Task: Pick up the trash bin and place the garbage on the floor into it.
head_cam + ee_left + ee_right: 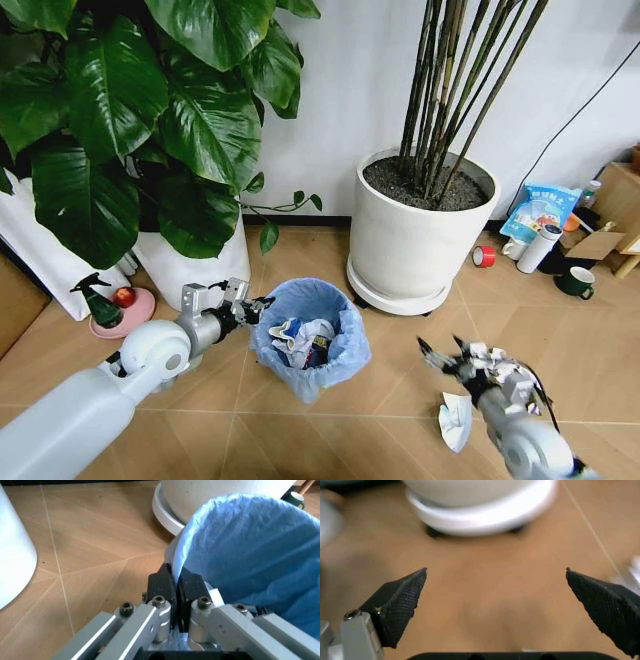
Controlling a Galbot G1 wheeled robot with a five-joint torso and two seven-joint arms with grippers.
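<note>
— Where's the right end effector?

— Spread wide with nothing in it, hovering low over the floor. The crumpled white paper lies just beneath it, toward the robot.

— And the left end effector?

— Clamped tight on the bag at the trash bin rim, arm reaching forward; bin between both arms.

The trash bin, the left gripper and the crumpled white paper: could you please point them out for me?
trash bin (345, 350), head view, bag-covered rim on the right arm's side.
left gripper (176, 579), left wrist view, fingertips pinching the bag.
crumpled white paper (455, 420), head view, its middle, on the floor.
</note>
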